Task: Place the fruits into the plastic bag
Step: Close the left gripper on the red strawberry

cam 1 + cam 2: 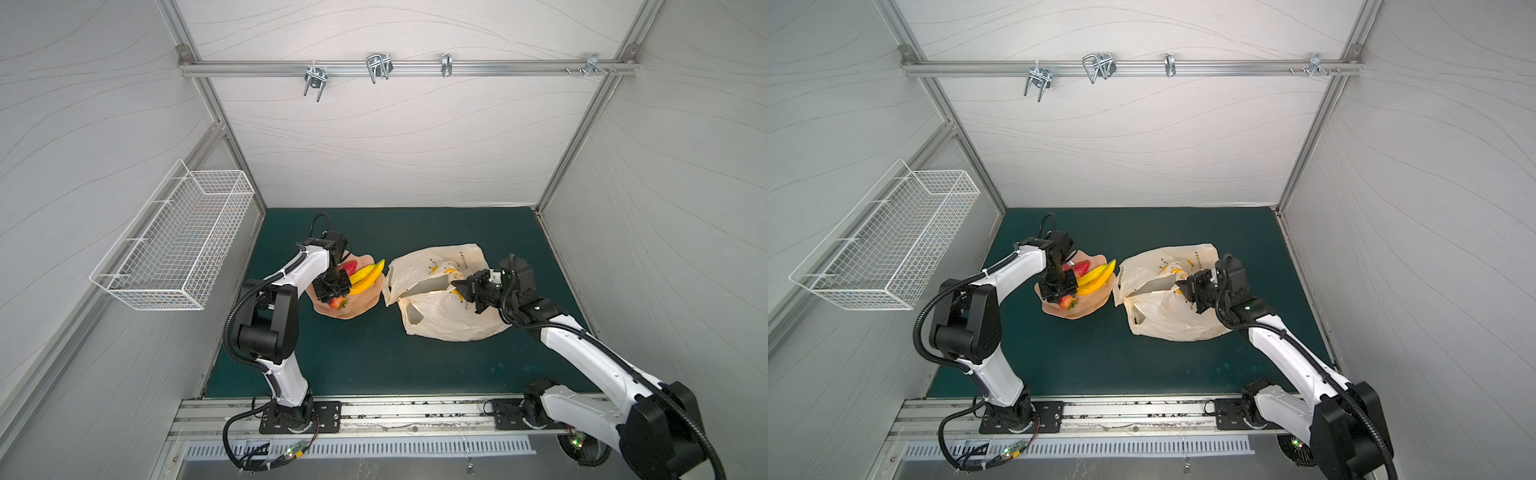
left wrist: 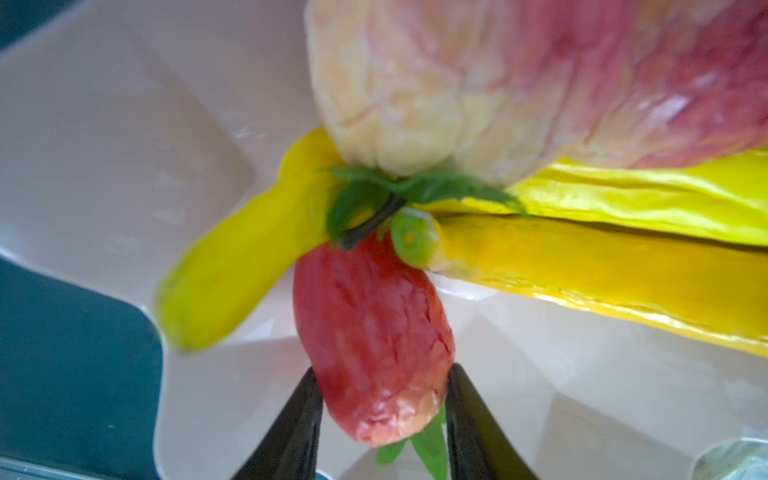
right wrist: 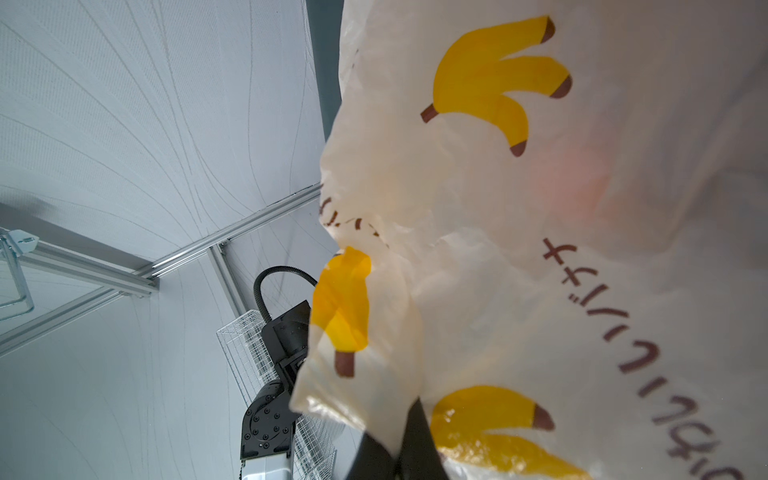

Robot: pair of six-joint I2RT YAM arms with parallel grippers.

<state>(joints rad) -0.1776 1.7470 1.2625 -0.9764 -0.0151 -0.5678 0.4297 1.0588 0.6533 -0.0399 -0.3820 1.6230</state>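
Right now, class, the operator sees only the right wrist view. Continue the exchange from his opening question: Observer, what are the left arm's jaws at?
Observer: They flank a red strawberry on the pink dish.
Operator: Any other fruit there?
Observer: Yellow bananas lie beside it on the dish.
Operator: Is the bag's mouth open?
Observer: Yes, the plastic bag gapes, its upper edge pinched by the right arm's jaws.

cream plastic bag [image 1: 449, 320] printed with yellow banana bunches and brown lettering; yellow bananas [image 1: 365, 275], red strawberry [image 2: 370, 345], peach dish [image 1: 361, 308], dark green counter [image 1: 353, 361].
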